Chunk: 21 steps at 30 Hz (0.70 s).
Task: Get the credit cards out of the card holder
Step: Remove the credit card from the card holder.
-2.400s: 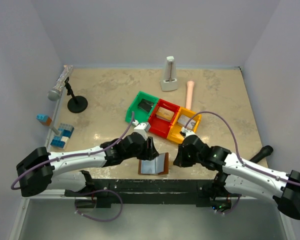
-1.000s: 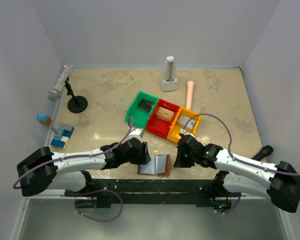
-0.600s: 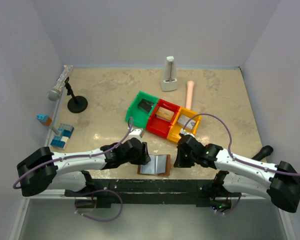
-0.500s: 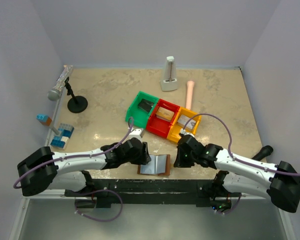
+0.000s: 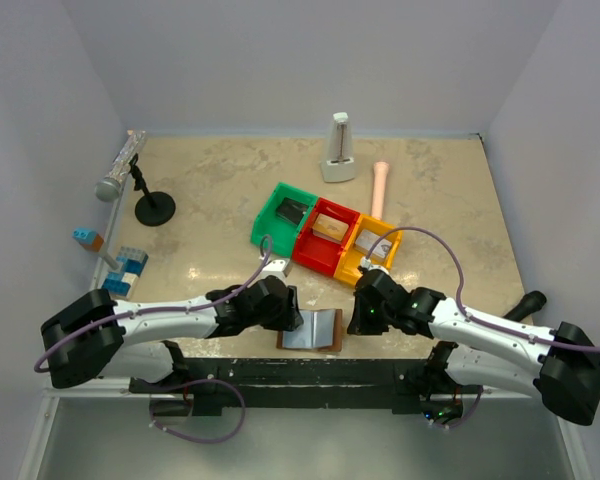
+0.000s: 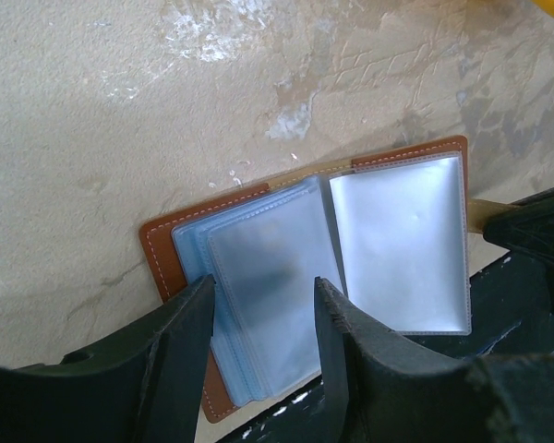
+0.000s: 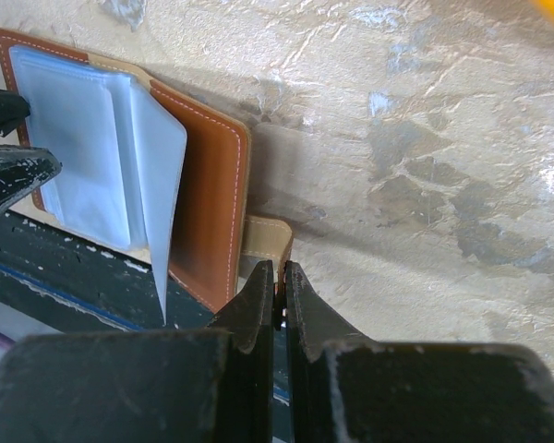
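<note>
Holder [image 5: 311, 328] lies open (brown cover, clear sleeves) under the spread left gripper [image 6: 261, 293]; right gripper [image 7: 275, 269], closed, at its tab [image 7: 270, 242].

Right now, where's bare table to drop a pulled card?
Free: between mic stand and green bin; right of yellow bin to the wall. Crowded: near edge, where left gripper and right gripper flank card holder, red bin just behind.
</note>
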Available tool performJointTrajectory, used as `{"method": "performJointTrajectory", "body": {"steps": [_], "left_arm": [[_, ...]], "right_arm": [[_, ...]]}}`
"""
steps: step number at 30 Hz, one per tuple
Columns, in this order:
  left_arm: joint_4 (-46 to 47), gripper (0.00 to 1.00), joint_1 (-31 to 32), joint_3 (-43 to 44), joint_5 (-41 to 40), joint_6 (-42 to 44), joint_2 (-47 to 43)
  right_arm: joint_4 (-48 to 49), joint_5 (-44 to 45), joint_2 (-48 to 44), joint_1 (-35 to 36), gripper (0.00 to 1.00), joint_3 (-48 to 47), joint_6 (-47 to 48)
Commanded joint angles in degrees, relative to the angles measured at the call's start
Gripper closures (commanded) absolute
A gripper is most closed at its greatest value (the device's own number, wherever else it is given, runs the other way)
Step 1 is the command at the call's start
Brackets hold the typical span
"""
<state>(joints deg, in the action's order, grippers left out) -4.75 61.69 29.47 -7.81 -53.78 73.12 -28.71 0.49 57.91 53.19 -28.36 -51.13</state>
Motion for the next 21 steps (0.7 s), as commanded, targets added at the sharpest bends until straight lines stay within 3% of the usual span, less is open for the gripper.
{"method": "performJointTrajectory", "body": {"steps": [1,12,21], "left_arm": [[3.4,0.48,0.4,1.8,2.4,1.7,0.5],[8.7,0.48,0.4,3.1,7.5,3.2,3.3],[6.6,0.49,0.4,2.7,4.8,3.1,1.1]], "right_arm": [[1.5,-0.2,0.0,-0.2,1.00,-0.2,0.1],[1.9,-0.3,0.6,-0.2,1.00,-0.4,0.6],[1.8,-0.3,0.5,-0.3,1.00,-0.2,0.5]]}}
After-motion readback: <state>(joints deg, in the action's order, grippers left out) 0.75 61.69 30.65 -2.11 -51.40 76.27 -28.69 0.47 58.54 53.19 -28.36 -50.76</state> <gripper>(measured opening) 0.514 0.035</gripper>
